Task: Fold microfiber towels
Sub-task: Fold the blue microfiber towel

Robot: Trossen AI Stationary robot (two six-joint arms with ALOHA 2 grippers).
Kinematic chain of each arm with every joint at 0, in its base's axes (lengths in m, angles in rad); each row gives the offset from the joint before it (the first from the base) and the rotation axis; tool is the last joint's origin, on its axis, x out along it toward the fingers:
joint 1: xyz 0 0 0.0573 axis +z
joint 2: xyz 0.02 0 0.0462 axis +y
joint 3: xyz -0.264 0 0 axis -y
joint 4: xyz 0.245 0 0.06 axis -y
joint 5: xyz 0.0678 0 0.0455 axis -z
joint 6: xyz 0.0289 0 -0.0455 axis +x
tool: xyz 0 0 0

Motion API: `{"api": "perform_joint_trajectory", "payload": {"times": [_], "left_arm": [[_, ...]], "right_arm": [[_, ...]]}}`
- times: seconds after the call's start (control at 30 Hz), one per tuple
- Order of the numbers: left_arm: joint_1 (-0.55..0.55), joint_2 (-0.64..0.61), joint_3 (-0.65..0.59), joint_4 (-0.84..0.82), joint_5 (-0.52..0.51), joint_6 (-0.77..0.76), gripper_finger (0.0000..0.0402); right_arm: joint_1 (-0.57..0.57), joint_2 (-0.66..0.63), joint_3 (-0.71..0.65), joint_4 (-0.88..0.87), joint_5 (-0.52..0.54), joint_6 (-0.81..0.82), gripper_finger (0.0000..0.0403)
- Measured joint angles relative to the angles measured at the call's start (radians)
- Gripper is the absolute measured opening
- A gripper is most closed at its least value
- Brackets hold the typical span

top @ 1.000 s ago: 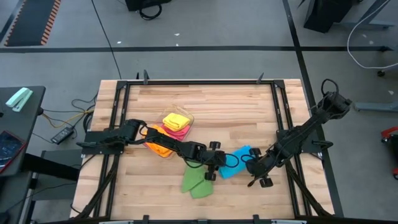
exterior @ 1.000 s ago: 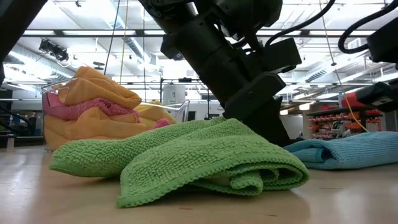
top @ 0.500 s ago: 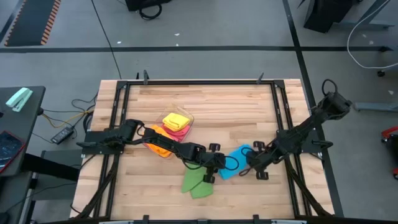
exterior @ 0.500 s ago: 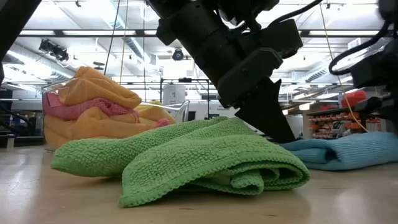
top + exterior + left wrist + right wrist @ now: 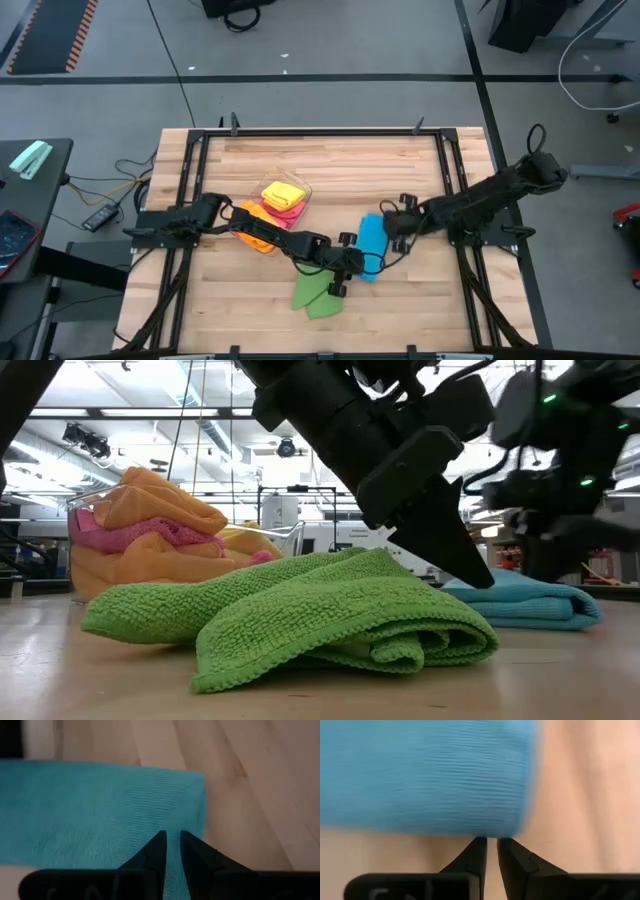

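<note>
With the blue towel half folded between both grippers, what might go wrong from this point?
1. The right gripper sits just at the blue towel edge; a thin pinch may slip and let the fold spring open.
2. The left gripper hovers just above the blue towel beside the green towel; moving lower might drag either cloth.
3. Both arms crowd close together mid-table, so contact between them seems possible.

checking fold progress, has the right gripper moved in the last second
Yes. In the high view the right gripper has swung up and toward the table's middle, away from the near edge, and the blue towel now lies folded narrower.
</note>
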Motion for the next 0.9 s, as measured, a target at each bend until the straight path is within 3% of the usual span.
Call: {"api": "perform_joint_trajectory", "payload": {"times": [0.17, 0.33, 0.7, 0.9], "left_arm": [[-0.002, -0.004, 0.000, -0.007, 0.000, 0.047, 0.0058], [-0.027, -0.008, 0.002, 0.012, -0.004, 0.165, 0.0066], [-0.069, 0.004, 0.002, 0.014, -0.093, 0.311, 0.0205], [-0.060, 0.022, -0.001, 0.014, -0.135, 0.313, 0.0228]], "right_arm": [[-0.112, 0.000, 0.002, -0.008, 0.015, -0.062, 0.0053], [-0.106, -0.007, 0.039, -0.118, -0.015, -0.032, 0.0053], [0.067, -0.056, 0.050, -0.143, -0.029, 0.064, 0.0053], [0.109, -0.067, 0.050, -0.079, -0.017, 0.065, 0.0053]]}}
